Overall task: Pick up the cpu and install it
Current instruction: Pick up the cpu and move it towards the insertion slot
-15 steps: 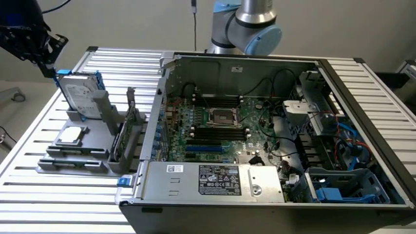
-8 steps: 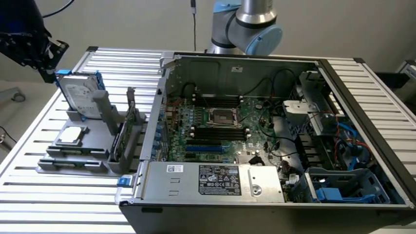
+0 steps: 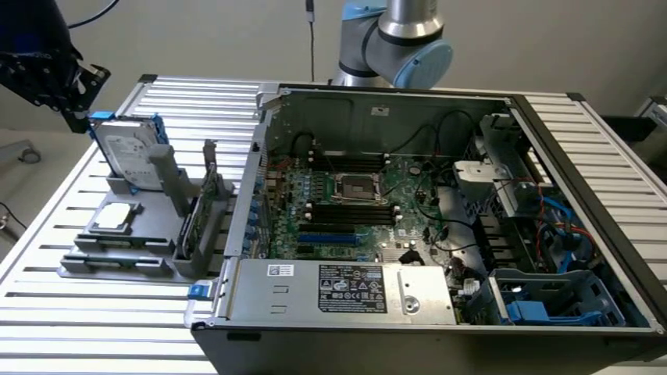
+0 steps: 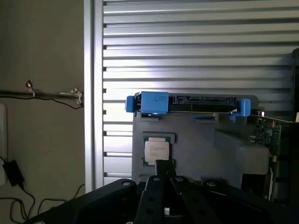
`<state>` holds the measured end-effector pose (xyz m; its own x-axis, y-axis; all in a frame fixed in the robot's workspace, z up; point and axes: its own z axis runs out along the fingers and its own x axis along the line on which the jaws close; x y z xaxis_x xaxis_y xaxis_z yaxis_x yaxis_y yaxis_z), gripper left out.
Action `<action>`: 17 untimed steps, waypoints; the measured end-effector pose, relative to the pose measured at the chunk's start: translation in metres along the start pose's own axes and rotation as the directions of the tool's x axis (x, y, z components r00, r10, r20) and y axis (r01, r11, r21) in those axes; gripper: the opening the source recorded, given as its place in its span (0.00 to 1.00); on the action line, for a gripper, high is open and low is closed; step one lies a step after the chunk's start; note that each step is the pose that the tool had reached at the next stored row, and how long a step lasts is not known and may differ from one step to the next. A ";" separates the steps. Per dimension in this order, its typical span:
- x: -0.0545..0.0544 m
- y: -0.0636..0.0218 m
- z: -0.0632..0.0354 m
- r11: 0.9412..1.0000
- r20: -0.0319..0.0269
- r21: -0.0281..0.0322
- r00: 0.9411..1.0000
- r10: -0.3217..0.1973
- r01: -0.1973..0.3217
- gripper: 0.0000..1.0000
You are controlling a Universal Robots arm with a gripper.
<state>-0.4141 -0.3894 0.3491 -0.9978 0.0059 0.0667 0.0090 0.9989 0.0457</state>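
Pick-up stage of the processor installation, with the hazards we judge most likely. The cpu (image 4: 156, 150) lies flat, lid up, in a shallow seat of the grey holder (image 3: 156, 234) on the slatted table (image 3: 62, 312), well apart from the open computer case (image 3: 583, 195). A hard drive (image 3: 130, 160) stands upright on the same holder just beside that seat, and we think a descent that drifts towards it could clip its blue bracket. The chip is thin and sits low in its recess, so we expect a shallow or off-centre grasp to tilt or drop it. The socket (image 3: 355, 187) on the board inside the case is the delicate end of the job: a chip carried askew or turned the wrong way could damage its contacts. The arm (image 3: 401, 39) rises behind the case and reaches out to the exterior view's left, holding the gripper (image 3: 80, 116) high over the holder, near the top of the hard drive. In the wrist view the chip lies just off the gripper's tip. The gripper is closed, and it touches nothing that we can see.
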 end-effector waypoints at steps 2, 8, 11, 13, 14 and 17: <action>0.000 0.0000 0.0000 1.000 0.000 0.000 1.000 0.000 0.000 0.11; 0.000 0.0000 0.0000 1.000 0.000 0.000 1.000 0.000 0.000 0.24; 0.000 0.0000 0.0000 1.000 0.000 0.000 1.000 0.000 0.000 0.42; 0.000 0.0000 0.0000 1.000 0.000 0.000 1.000 0.000 0.000 0.47; 0.000 0.0000 0.0004 1.000 0.000 0.000 1.000 0.000 0.000 0.53; 0.002 -0.0002 0.0043 1.000 0.000 0.001 1.000 0.000 0.000 0.60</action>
<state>-0.4161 -0.3894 0.3450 -0.9978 0.0058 0.0667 0.0088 0.9990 0.0447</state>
